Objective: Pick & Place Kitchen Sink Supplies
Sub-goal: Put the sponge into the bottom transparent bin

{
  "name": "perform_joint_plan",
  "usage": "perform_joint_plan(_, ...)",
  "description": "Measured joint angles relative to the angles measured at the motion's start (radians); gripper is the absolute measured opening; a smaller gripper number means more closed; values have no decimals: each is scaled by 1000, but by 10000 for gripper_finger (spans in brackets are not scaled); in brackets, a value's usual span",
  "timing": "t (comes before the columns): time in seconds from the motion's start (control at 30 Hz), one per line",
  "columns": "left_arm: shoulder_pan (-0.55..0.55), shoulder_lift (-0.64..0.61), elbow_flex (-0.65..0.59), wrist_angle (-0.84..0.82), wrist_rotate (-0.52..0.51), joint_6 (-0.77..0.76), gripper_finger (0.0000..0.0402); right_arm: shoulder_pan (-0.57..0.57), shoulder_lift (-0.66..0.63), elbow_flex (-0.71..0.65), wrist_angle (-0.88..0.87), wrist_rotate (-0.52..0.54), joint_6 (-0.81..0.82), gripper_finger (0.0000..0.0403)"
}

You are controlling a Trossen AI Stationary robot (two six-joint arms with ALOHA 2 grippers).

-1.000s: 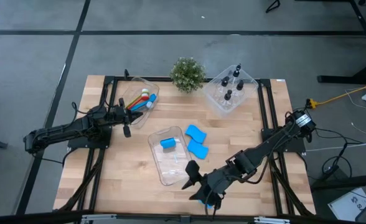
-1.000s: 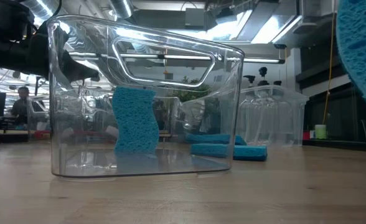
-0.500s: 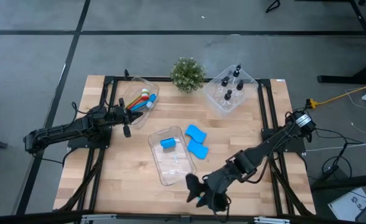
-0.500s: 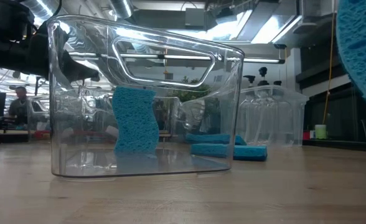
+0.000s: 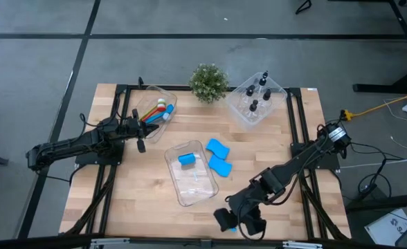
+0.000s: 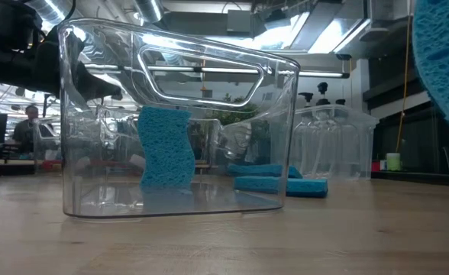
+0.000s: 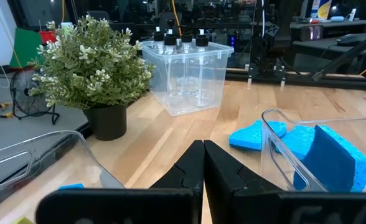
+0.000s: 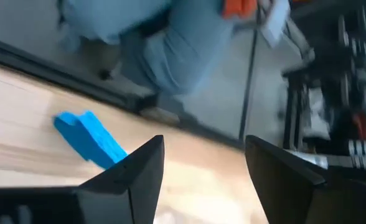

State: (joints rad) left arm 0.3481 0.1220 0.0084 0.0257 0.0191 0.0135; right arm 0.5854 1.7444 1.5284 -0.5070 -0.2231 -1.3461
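My right gripper (image 5: 228, 216) hovers open near the table's front edge, its two fingers apart with nothing between them (image 8: 205, 146). A blue sponge piece (image 8: 86, 140) lies on the wood beside it (image 5: 223, 220), untouched. A clear bin (image 5: 190, 173) in the middle holds one blue sponge (image 6: 163, 149) standing on edge. Two more sponges (image 5: 219, 158) lie flat on the table to its right. My left gripper (image 7: 203, 165) is shut and empty, level, next to the brush bin (image 5: 155, 111).
A clear bin of black-capped bottles (image 5: 255, 100) stands at the far right. A small potted plant (image 5: 209, 81) is at the far middle. Coloured brushes (image 5: 160, 111) lie in the far-left bin. Bare wood lies left of the middle bin.
My right gripper has rolled about its own axis and tipped downward near the front edge, its fingers swinging from pointing toward the middle bin to pointing at the table. The sponge beside it has stayed where it was.
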Motion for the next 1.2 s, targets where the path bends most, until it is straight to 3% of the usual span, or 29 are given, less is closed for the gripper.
perform_joint_plan(0.13, 0, 0, 0, 0, 0, 0, 2, 0, 28, 0, -50, -38, -120, 220)
perform_joint_plan(0.37, 0, 0, 0, -1, 0, 0, 2, 0, 58, 0, -144, 49, -370, 220)
perform_joint_plan(1.2, 0, 0, 0, 0, 0, 0, 2, 23, 129, 0, -155, 91, -547, 220)
